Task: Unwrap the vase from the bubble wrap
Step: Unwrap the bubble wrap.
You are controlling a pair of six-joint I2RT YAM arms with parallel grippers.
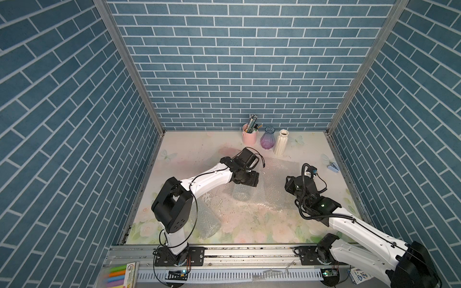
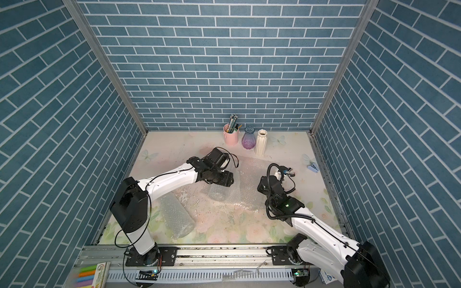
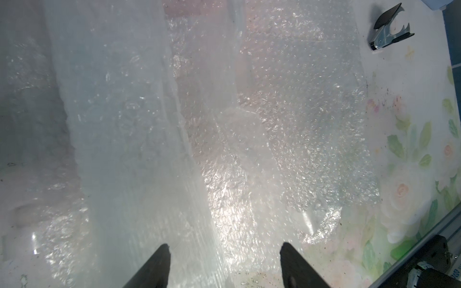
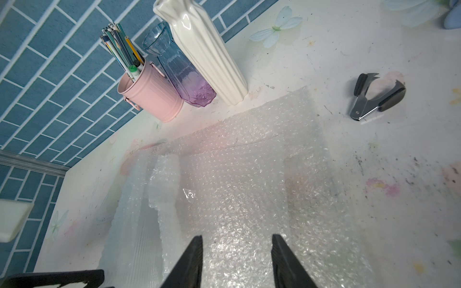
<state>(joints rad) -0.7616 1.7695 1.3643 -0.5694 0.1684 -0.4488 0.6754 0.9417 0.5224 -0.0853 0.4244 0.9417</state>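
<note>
Left arm (image 1: 207, 179) rose from its base at lower left of both top views. Elbow bent, white forearm slanted up-right to mid-frame, wrist turned down. Left gripper (image 3: 223, 245) pointed down at an empty loose fold, a cloudy tube of bubble wrap sitting just under it at centre frame. In the left wrist view its two black fingers (image 3: 154, 269) stood well apart at bottom centre, released, nothing pinched between them. The tube ran from upper left of that view down toward the fingers. Could not tell whether a fingertip touched it.

Right arm (image 1: 349, 224) came in from lower right of both top views. Forearm slanted up-left, wrist low over the floral table (image 1: 199, 154). Right gripper (image 4: 236, 237) aimed toward the back wall, over the near part of the bubble wrap sheet (image 4: 249, 174). Jaws parted, empty. Contact with the sheet unclear.

The sheet lay flat and crinkly at centre-right of both top views, between the two grippers, reaching the fold. A bubble wrap roll (image 1: 207, 222) lay at lower left beside the left arm's base.

Pink pencil cup (image 1: 249, 136), purple-blue glass vase (image 1: 267, 138) and white ribbed vase (image 1: 280, 143) stood in a row at the back wall, bare. Staple remover (image 4: 376, 97) lay on the table beside the sheet.
</note>
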